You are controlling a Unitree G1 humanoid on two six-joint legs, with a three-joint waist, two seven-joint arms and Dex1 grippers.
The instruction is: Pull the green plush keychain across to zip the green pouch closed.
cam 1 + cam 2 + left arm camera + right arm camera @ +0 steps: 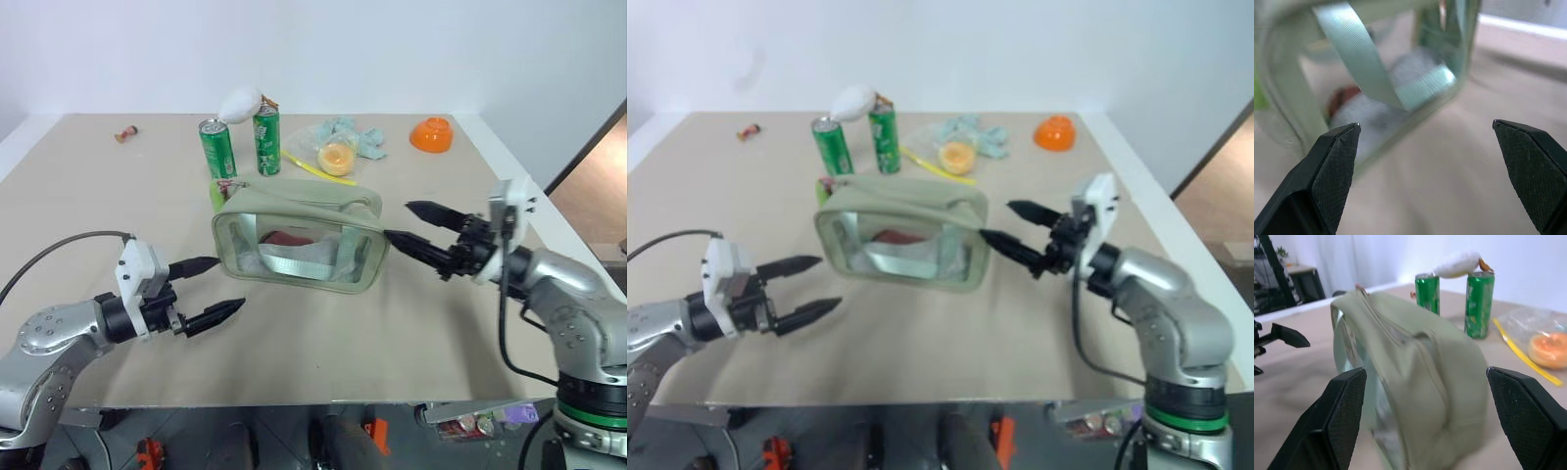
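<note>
A beige table (323, 352) carries everything here. The green pouch (297, 240) lies on it near the middle, and I place the rest from there. Just behind the pouch stand two green cans (217, 149), with a white plush thing (240, 102) resting across their tops. Behind the pouch and off to the right lies a clear bag (328, 152) holding something orange, with pale blue pieces beside it. Farther right sits an orange bowl (431, 134) upside down. Far behind to the left lies a small brown item (125, 133).
</note>
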